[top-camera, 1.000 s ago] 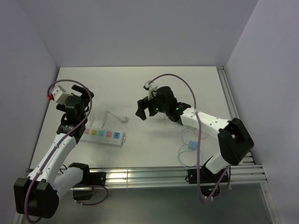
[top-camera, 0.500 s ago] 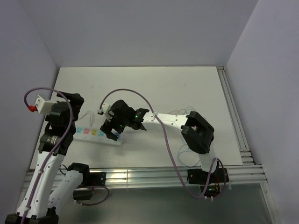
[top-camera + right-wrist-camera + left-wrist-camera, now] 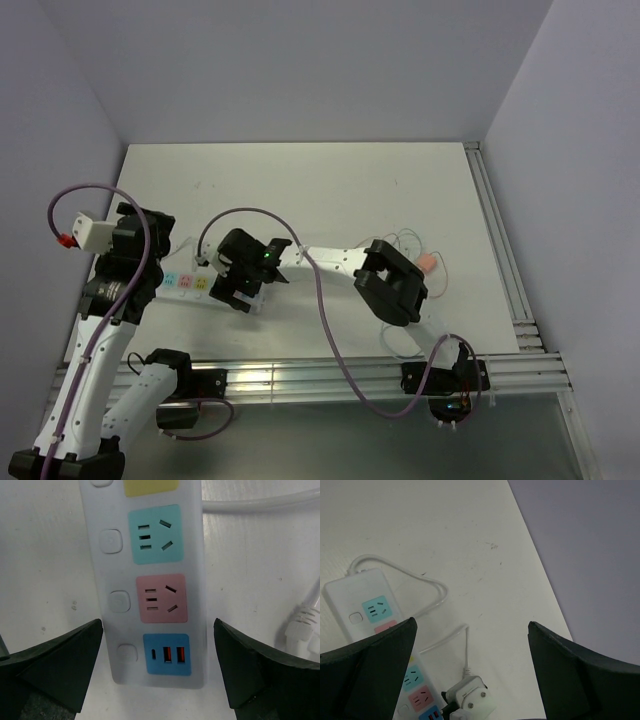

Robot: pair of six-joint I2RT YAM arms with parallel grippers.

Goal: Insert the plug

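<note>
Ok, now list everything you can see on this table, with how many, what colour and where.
power strip: one, white with yellow, teal and pink sockets and a blue USB block, left side of table
plug: one, white, loose on the table beside the strip's USB end
small item: one, pinkish, right of centre, too small to identify
thin wires: white, count unclear, looped at the near right
table: one, white
rails: silver, near and right edges
left gripper: black, open, above the strip's cord end
right gripper: black, open, above the strip's USB end
</note>
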